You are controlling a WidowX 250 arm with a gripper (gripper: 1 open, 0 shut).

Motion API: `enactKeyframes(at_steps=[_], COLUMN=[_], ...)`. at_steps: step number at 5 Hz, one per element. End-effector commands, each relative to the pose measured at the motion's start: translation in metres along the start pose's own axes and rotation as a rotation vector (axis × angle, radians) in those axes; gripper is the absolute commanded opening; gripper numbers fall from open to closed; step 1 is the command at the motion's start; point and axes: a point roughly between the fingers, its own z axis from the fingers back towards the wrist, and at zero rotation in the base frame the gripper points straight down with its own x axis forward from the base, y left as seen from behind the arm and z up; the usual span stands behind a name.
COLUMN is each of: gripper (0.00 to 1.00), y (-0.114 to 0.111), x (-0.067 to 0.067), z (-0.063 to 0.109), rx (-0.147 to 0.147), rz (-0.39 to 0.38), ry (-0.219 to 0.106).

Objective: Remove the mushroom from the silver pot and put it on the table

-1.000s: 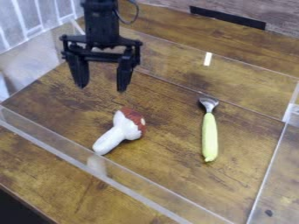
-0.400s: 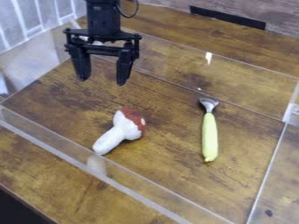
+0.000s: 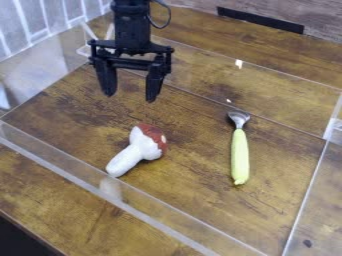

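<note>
The mushroom (image 3: 138, 150), white stem and reddish-brown cap, lies on its side on the dark wood table (image 3: 187, 120), inside the clear acrylic walls. My gripper (image 3: 130, 94) hangs above the table behind the mushroom, pointing straight down. It is open, and nothing is between its black fingers (image 3: 110, 88). It stands apart from the mushroom. The silver pot is out of view.
A yellow-handled utensil (image 3: 239, 152) with a silver head lies to the right of the mushroom. Low clear acrylic walls (image 3: 160, 205) ring the working area. A white rack (image 3: 34, 25) stands at the far left.
The open gripper has shifted to the right in the picture. The mushroom and the utensil have not moved.
</note>
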Motion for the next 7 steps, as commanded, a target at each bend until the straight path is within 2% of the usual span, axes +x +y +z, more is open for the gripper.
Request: enactKeyframes(at_steps=[1,2,4,7], gripper=[1.0,1.0,1.0,1.0], y=[-0.009,-0.014,-0.023,0.009], x=[-0.005,-0.014,-0.031,-0.016], z=[0.024,0.029,0.035,0.046], rx=[-0.009,-0.011,-0.025,-0.021], rz=[0.041,0.096,0.07,0.15], ry=[-0.062,-0.067,-0.1,-0.128])
